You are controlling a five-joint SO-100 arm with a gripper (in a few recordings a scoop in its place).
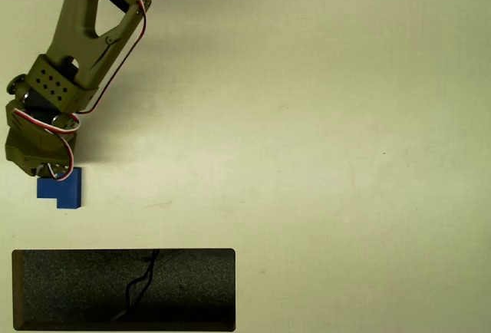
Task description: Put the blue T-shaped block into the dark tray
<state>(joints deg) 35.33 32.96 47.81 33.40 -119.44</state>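
A pale cream table (pixel 330 118) takes up the overhead view, smooth and evenly lit, with a few faint scuffs and nothing of the room beyond it visible. An olive-green robot arm (pixel 88 22) reaches in from the top edge and slants down toward the left side, with red and white wires (pixel 115 60) looping along its length. The gripper (pixel 54 170) sits at the arm's lower end, close to the left edge, and points downward in the picture. Its fingers are hidden beneath the wrist housing, so it is not possible to tell whether the jaws are spread or closed. The blue T-shaped block (pixel 61 189) lies flat on the table directly under the gripper's tip, its upper edge partly covered by the gripper; whether the two touch cannot be told. The dark tray (pixel 123 291) sits along the bottom edge at the left, below the block and apart from it, with a thin crack-like line running across its black speckled floor.
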